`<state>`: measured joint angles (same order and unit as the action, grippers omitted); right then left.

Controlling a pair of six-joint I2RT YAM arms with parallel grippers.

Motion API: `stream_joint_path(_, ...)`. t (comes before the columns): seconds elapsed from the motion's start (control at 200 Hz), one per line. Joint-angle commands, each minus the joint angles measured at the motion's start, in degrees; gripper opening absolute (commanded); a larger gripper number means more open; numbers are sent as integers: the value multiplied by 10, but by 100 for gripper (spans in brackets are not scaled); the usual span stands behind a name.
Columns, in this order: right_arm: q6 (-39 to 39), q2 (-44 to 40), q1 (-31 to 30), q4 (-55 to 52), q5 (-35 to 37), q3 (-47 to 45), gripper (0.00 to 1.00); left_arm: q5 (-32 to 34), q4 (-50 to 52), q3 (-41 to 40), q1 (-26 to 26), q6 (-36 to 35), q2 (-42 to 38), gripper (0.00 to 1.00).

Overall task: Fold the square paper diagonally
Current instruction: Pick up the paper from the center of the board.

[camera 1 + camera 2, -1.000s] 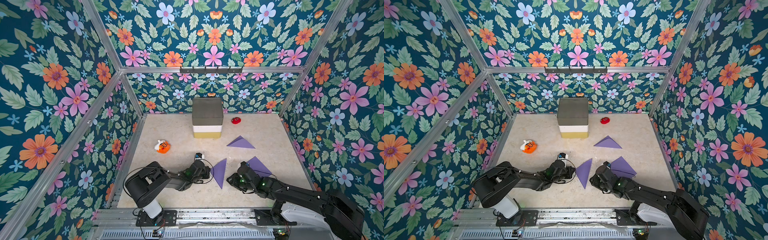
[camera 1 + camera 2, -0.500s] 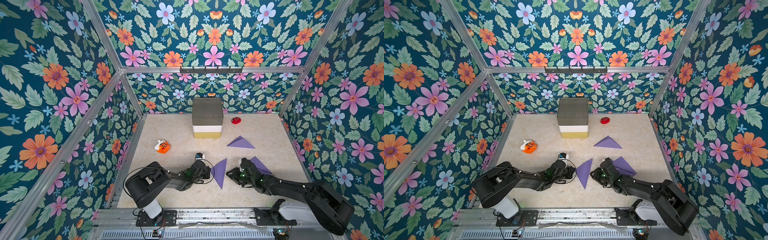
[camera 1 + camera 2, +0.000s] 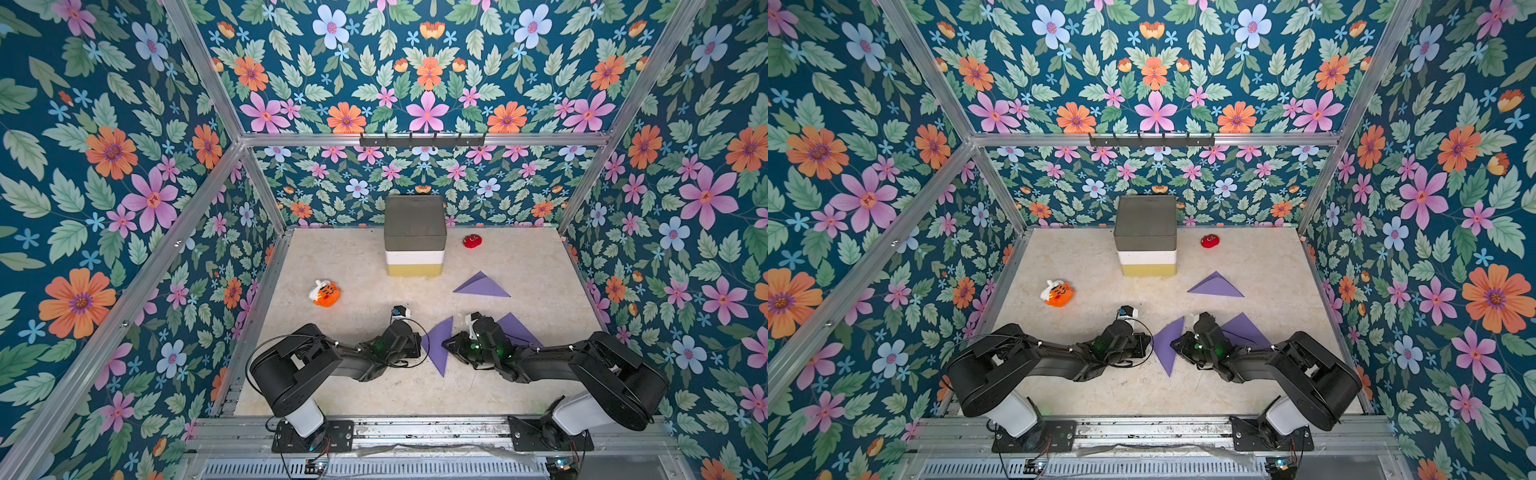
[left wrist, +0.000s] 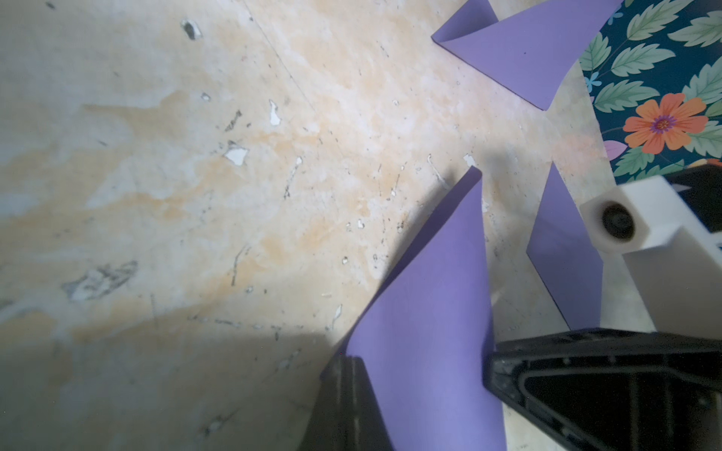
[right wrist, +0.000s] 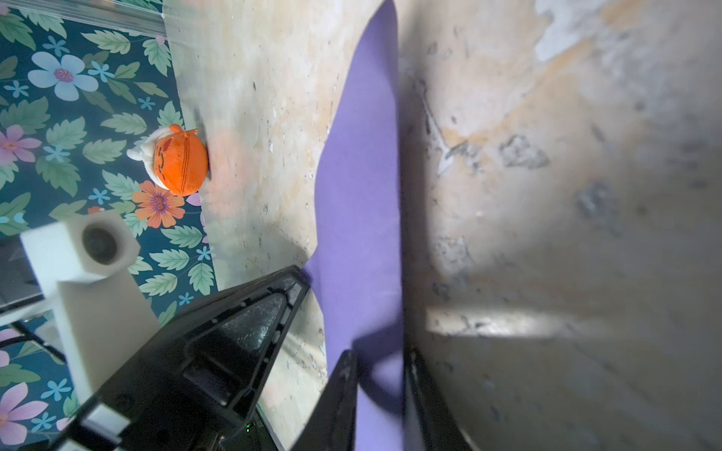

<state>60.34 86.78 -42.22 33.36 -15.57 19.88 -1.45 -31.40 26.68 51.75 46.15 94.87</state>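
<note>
Paper at the centre of the contest: the purple paper, already showing as a narrow triangle, lies at the front middle of the table, squarely between the two arms. Its long axis runs from the far side towards the robot's base in both top views, with the claws flanking it from either side.

The left gripper meets the sheet's left edge. Its jaws are pressed together and, in the left wrist view, the sheet curls up off the table from them, so they appear to be pinching that edge. The right gripper reaches in from the opposite side with its fingers apart and the sheet running up between them, straddled but not visibly clamped.

Neither arm is nearer, as both are at the sheet. The next move likely turns on the right claw nipping its edge without dragging the sheet out of the left one.

A second purple triangle lies partly under the right arm, just beside the work. A third triangle, the stacked box, an orange plush and a red toy sit well apart. Nothing stands in the way.
</note>
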Motion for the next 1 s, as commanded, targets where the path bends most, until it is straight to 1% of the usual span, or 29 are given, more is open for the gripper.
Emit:
stream_joint_path(0.0, -2, 12, -1, 51, -15, 1, 26, -8, 212, -7, 2, -9, 9, 0)
stream_joint_path(0.15, 0, 22, -1, 74, -25, 3, 24, -7, 215, -5, 2, -14, 3, 0)
stream_joint_path(0.265, 0, 19, 0, 75, -24, 2, 20, 11, 232, 2, 2, -14, -7, 0)
stream_joint_path(0.365, -2, 12, 0, 72, -22, 1, 15, 23, 240, 5, 2, -15, -25, 12)
stream_joint_path(0.49, -1, 5, -1, 72, -22, 0, 5, 21, 233, 12, 2, -21, -49, 33)
stream_joint_path(0.57, -2, -2, -1, 68, -21, 0, 2, 31, 239, 19, 2, -22, -67, 44)
stream_joint_path(0.69, -7, -22, -1, 47, -10, 2, 0, 56, 258, 43, 2, -26, -102, 50)
stream_joint_path(0.775, -17, -50, -1, 6, 11, 10, 0, 71, 264, 51, 2, -26, -131, 51)
stream_joint_path(0.845, -23, -83, -1, -38, 41, 16, 0, 83, 264, 49, 1, -26, -154, 52)
stream_joint_path(0.925, -23, -133, -1, -87, 96, 19, 0, 98, 266, 40, 2, -22, -180, 56)
stream_joint_path(0.99, -7, -178, 2, -116, 140, 20, 0, 112, 262, 26, 1, -14, -199, 58)
